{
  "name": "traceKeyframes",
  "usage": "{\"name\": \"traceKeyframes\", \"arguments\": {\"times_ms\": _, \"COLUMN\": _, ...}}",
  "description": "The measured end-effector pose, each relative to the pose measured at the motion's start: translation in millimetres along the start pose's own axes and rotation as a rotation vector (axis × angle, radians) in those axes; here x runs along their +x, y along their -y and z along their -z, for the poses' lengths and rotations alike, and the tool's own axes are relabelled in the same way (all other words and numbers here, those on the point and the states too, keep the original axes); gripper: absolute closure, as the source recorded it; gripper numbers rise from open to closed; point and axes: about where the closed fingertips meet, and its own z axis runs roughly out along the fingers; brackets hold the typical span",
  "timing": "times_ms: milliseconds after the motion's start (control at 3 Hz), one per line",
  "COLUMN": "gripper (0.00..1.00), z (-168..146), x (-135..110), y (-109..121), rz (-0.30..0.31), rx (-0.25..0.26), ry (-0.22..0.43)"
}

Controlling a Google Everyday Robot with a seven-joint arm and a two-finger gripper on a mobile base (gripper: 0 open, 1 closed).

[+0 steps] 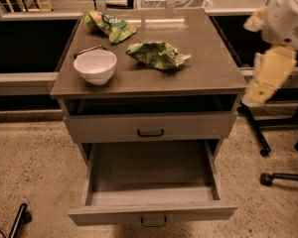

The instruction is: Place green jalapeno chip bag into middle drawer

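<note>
The green jalapeno chip bag (158, 54), light green and white foil, lies crumpled on the brown cabinet top (208, 73), right of centre. The middle drawer (151, 214) is pulled wide open below; its grey floor is bare. My gripper (262, 83), a cream part under the white arm (288, 14), hangs off the cabinet's right edge. It is to the right of the bag, apart from it, and holds nothing that I can see.
A white bowl (95, 66) stands on the top's left. An orange-and-green bag (111, 26) lies at the back left. The upper drawer front (150, 128) is nearly shut. Chair legs and castors (268, 150) stand on the floor at the right.
</note>
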Motion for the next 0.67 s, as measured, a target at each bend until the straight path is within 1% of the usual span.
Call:
{"name": "traceKeyframes", "arguments": {"times_ms": 333, "gripper": 0.0, "z": -23.1, "x": -55.6, "y": 71.2, "rz": 0.11, "rx": 0.074, "ry": 0.112}}
{"name": "traceKeyframes", "arguments": {"times_ms": 667, "gripper": 0.0, "z": -70.7, "x": -123.4, "y": 130.7, "rz": 0.207, "rx": 0.077, "ry": 0.212}}
